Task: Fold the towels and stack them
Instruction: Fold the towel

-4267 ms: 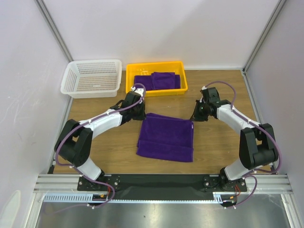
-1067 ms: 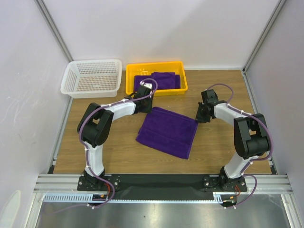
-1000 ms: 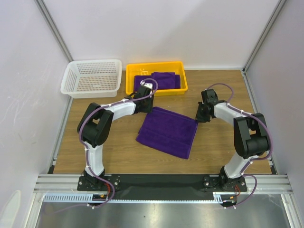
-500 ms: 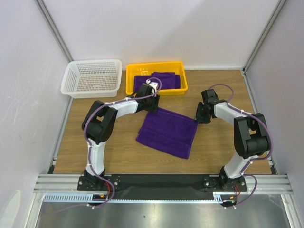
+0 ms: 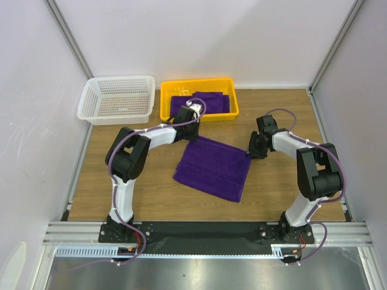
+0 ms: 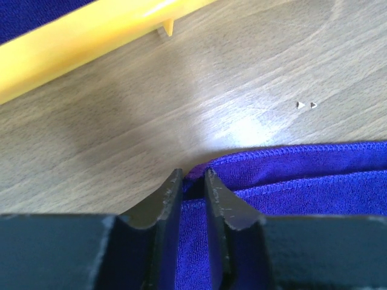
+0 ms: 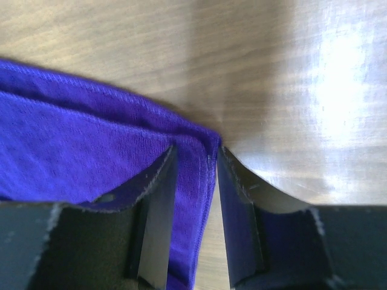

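while the folded towel (image 5: 213, 168) lies tilted in the middle of the bench (image 5: 108, 193), each claw sits at one of its far corners. the left claw (image 6: 193, 175) is pinched on the far left corner, near the yellow tray (image 5: 166, 104). the right claw (image 7: 196, 150) stands a little open, one finger on each side of the far right corner's hem. the far edge runs from claw to claw, and the rest of the cloth spreads toward the near side. i think that edge gets pulled near next. more towels (image 5: 208, 103) lie in the tray.

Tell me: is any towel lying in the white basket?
No, the white basket shows only bare mesh; folded towels sit in the yellow tray.
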Motion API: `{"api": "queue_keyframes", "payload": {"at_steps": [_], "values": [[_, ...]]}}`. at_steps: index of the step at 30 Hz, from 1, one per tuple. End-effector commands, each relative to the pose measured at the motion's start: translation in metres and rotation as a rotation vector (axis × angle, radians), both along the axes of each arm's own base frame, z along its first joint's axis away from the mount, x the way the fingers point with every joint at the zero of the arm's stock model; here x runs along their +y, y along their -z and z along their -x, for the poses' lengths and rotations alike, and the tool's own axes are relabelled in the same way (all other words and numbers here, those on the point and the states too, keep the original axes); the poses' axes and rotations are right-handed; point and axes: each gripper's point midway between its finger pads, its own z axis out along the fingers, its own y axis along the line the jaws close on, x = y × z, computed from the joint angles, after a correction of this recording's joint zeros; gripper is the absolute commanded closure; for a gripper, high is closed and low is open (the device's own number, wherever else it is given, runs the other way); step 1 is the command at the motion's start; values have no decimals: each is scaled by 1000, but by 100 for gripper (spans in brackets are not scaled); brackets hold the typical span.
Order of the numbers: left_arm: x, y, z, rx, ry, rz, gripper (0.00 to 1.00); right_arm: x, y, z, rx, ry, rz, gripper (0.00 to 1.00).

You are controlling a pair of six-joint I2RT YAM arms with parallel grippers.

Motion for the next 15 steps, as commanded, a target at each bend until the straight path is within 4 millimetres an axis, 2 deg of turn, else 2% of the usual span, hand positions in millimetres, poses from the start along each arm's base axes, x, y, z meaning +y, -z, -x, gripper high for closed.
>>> {"api": "queue_keyframes", "payload": {"at_steps": [1,6,7,9,12,15], "values": [[-4,5,7,15,36,13,76,2,8,-1,6,9,-19,62],[-4,6,8,18,32,16,91,1,15,2,13,9,-15,64],[-3,6,8,17,30,16,96,1,16,3,19,7,-14,66],[-3,5,8,16,31,15,100,0,18,5,28,9,-8,70],[-4,3,10,6,38,23,100,0,18,5,18,2,-9,81],[-6,-1,11,3,46,41,100,1,18,1,11,4,-15,99]]}}
